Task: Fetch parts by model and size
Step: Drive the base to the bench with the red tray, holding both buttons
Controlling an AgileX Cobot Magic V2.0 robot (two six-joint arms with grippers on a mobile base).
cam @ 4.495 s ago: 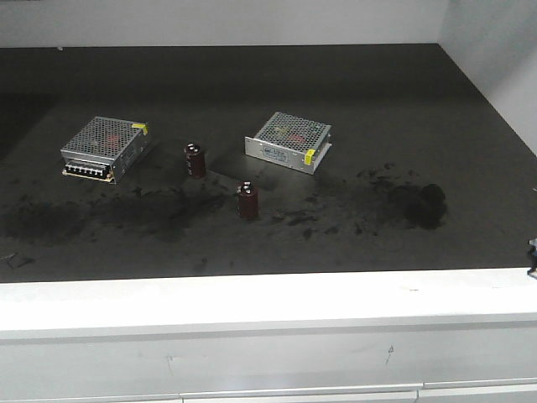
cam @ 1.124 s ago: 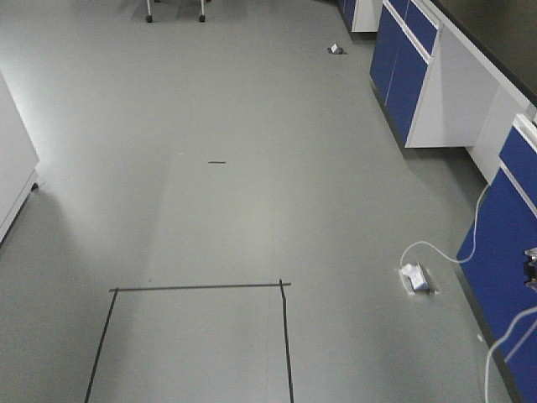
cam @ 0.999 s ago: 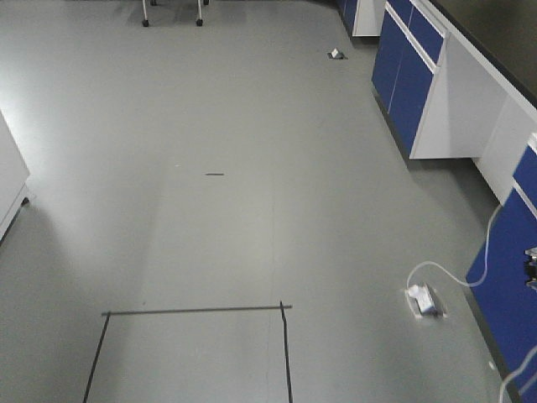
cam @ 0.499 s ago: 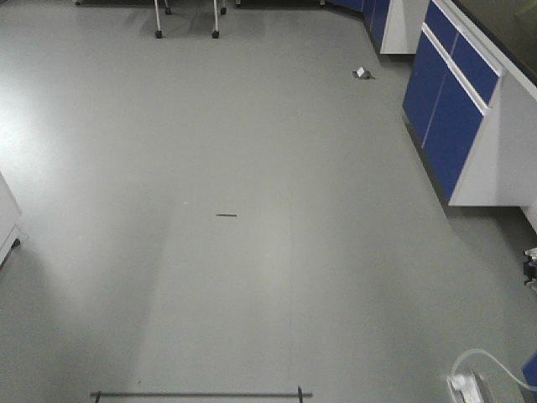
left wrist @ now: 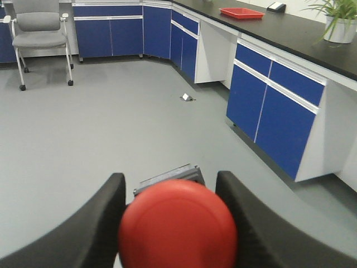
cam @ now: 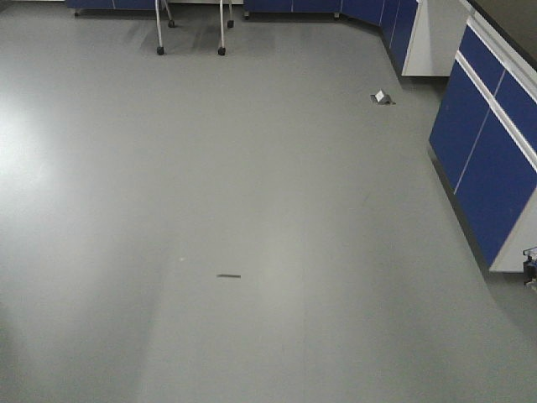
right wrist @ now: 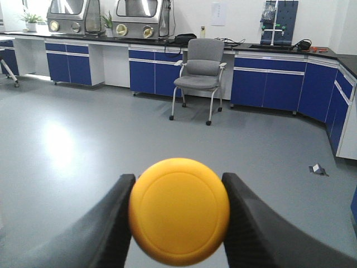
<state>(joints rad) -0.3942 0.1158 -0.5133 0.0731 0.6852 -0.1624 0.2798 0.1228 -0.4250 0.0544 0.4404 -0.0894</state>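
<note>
**Caution: parts may slip in transit**

Your left gripper point(left wrist: 170, 187) grips the red-capped switch point(left wrist: 177, 223); your right gripper point(right wrist: 178, 187) grips the yellow-capped switch point(right wrist: 178, 209). Floor point(left wrist: 83, 128) lies ahead of both; blue cabinets point(left wrist: 273, 111) stand right of the left one. A base jolt could shake either switch loose.

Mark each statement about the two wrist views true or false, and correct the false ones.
1. The left gripper grips the red-capped switch. True.
2. The right gripper is empty. False: it grips the yellow-capped switch.
3. A grey chair stands on the floor before blue cabinets. True.
4. The red tray lies on the floor. False: it sits on the black countertop.
</note>
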